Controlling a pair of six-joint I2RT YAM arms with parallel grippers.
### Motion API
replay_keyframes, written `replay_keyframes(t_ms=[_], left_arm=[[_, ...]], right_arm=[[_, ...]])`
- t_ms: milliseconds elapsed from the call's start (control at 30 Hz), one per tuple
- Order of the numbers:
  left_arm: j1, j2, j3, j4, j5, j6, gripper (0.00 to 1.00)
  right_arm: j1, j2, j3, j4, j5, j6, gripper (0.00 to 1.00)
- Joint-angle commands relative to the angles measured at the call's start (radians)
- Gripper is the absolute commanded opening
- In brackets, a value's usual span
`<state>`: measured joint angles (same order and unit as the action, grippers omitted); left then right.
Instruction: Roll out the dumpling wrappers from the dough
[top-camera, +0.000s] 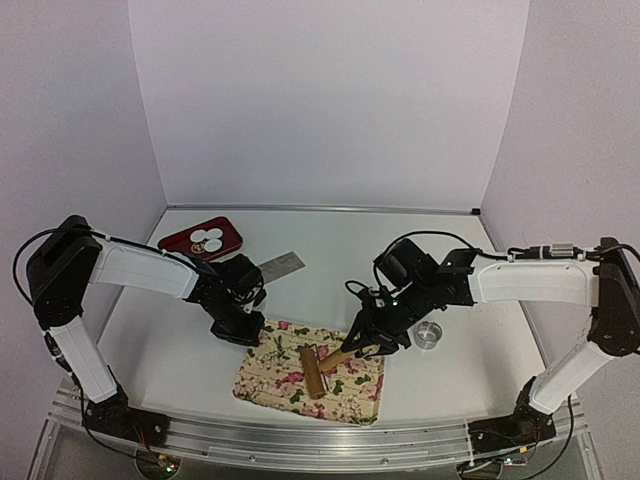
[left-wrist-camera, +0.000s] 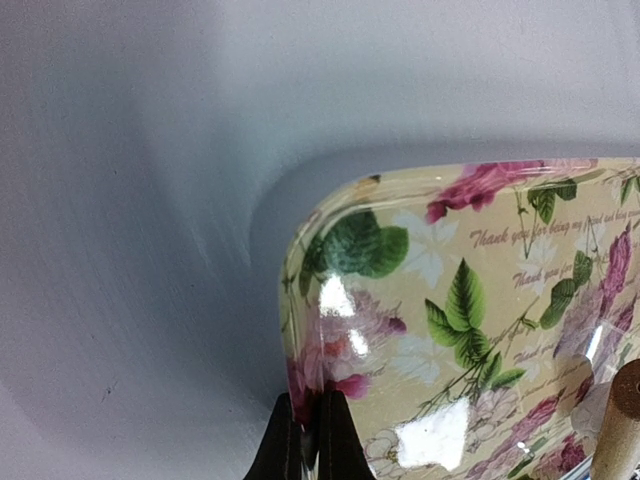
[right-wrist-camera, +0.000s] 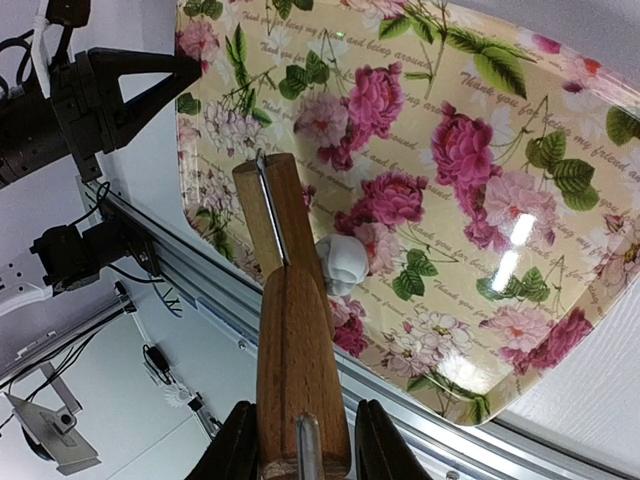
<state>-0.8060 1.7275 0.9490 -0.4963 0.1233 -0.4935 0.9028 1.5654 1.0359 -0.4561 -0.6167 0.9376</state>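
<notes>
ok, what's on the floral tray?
A rolling pin, below the knife held by the right claw, with a small dough lump beside it; left claw pinches the tray rim. Anything under the pin is covered.

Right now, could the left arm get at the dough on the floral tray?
Probably not yet. The left gripper is shut on the tray at a corner, so it must let go first. The dough sits beside the rolling pin, near the knife in the right gripper, crowding the approach.

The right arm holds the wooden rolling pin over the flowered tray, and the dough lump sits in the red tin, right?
No: the dough lump lies on the flowered tray beside the rolling pin, as the right wrist view shows. The right gripper holds a knife, not the pin.
</notes>
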Motion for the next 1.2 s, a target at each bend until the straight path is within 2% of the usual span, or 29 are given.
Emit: replay_keyframes(t_ms=[0, 700, 1167], left_arm=[[0.017, 0.034, -0.024, -0.044, -0.105, 0.041, 0.00], [0.037, 0.038, -0.020, -0.047, -0.105, 0.044, 0.00], [0.045, 0.039, -0.023, -0.058, -0.114, 0.035, 0.00]], right_arm=[[-0.003, -0.013, -0.012, -0.048, 0.066, 0.002, 0.00], [-0.002, 0.058, -0.046, -0.137, 0.129, -0.043, 0.00], [-0.004, 0.042, -0.053, -0.214, 0.203, -0.024, 0.00]])
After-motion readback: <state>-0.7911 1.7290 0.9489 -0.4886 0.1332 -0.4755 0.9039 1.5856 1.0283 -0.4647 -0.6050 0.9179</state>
